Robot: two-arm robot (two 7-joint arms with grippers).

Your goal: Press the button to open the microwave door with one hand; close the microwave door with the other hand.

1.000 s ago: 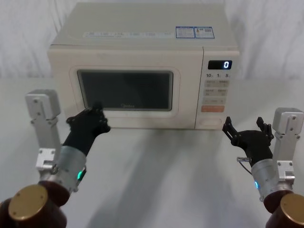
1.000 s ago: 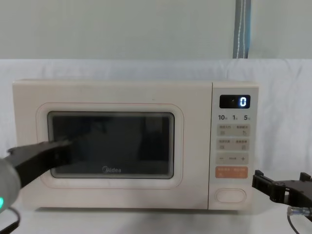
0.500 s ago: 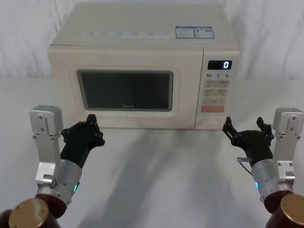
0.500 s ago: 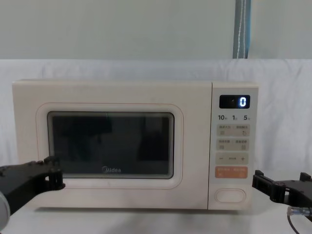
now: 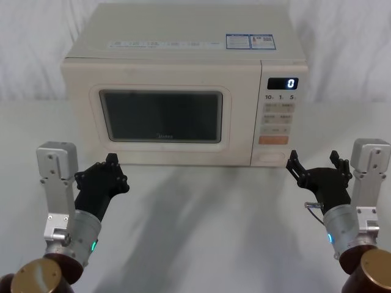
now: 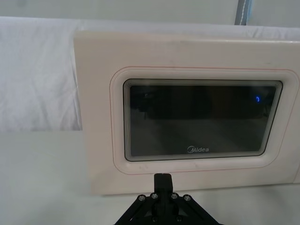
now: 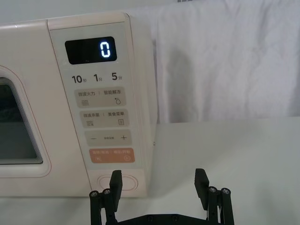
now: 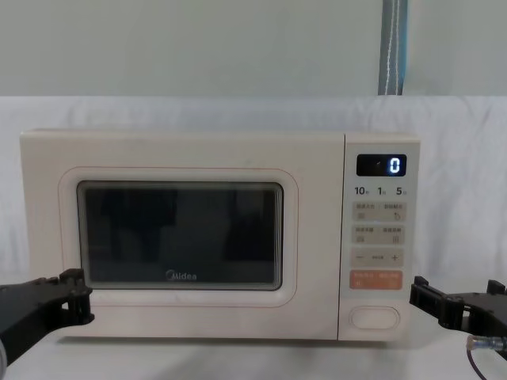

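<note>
The microwave door (image 5: 160,116) sits flush and closed, its dark window (image 8: 178,236) and Midea logo facing me; it also fills the left wrist view (image 6: 201,117). The cream oval button (image 5: 273,158) lies at the bottom of the keypad panel (image 8: 375,317). My left gripper (image 5: 105,174) is shut and hangs low in front of the door's lower left corner, clear of it (image 8: 73,286) (image 6: 162,180). My right gripper (image 5: 317,168) stands open just right of the button and a little short of it (image 7: 158,180) (image 8: 459,294). One right fingertip (image 7: 116,180) overlaps the button (image 7: 130,182).
The microwave stands on a white cloth-covered table (image 5: 201,220) with white drapery behind. The display (image 5: 283,83) reads 0. An orange key (image 7: 111,155) sits just above the button. Open tabletop lies between the two arms.
My left gripper has pulled back from the door window, down and toward me. The right arm has not moved. The door stays closed.
</note>
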